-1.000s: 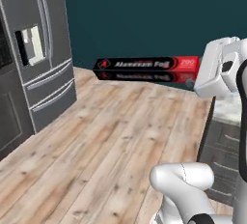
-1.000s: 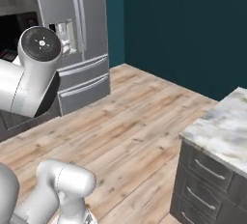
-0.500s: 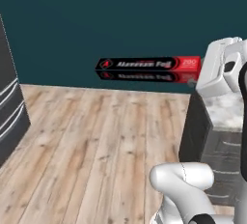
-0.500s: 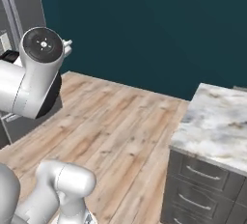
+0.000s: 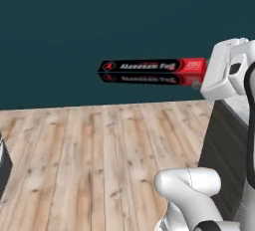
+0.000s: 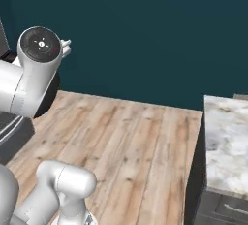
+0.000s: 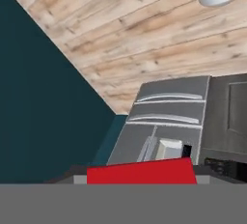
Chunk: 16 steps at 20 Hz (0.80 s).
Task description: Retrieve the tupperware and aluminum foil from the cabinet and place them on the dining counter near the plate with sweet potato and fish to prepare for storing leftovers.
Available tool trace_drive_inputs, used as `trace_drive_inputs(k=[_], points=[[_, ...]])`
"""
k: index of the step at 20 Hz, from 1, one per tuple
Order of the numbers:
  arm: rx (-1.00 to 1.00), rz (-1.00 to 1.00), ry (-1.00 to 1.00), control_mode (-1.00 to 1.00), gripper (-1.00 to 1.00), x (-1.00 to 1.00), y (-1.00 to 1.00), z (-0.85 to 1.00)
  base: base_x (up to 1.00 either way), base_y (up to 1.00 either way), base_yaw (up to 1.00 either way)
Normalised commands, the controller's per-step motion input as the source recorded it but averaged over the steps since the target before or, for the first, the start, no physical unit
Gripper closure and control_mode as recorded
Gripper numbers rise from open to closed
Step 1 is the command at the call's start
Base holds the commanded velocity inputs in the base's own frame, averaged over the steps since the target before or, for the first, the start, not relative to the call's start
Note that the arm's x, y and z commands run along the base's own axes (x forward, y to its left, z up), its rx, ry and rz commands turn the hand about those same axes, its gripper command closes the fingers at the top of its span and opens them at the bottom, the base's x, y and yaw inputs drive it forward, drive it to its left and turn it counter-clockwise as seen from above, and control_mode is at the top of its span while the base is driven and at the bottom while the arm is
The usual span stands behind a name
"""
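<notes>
Base has swung round: fridge at left edge, teal wall ahead, marble counter [image 6: 226,146] entering at right. Foil box [image 5: 152,70] rides level, red end at the claw [image 7: 141,172], apparently clamped on it. Carry leg underway.

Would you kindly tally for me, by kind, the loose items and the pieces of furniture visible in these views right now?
Aluminum foil box, held out sideways at the arm's hand, red end nearest it: 1
Marble-topped counter: 1
Grey fridge with metal handles: 1
Total: 3
</notes>
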Motion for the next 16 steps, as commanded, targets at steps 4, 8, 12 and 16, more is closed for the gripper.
trace_drive_inputs(k=[4,8,12,16], points=[[0.00,0.00,0.00,1.00,1.00,0.00,0.00,0.00,1.00,0.46,-0.48],[0.00,0.00,0.00,1.00,1.00,0.00,0.00,0.00,1.00,0.36,-0.51],[0.00,0.00,0.00,1.00,1.00,0.00,0.00,0.00,0.99,0.36,-0.52],[0.00,0.00,0.00,1.00,1.00,0.00,0.00,0.00,0.95,0.44,-0.53]])
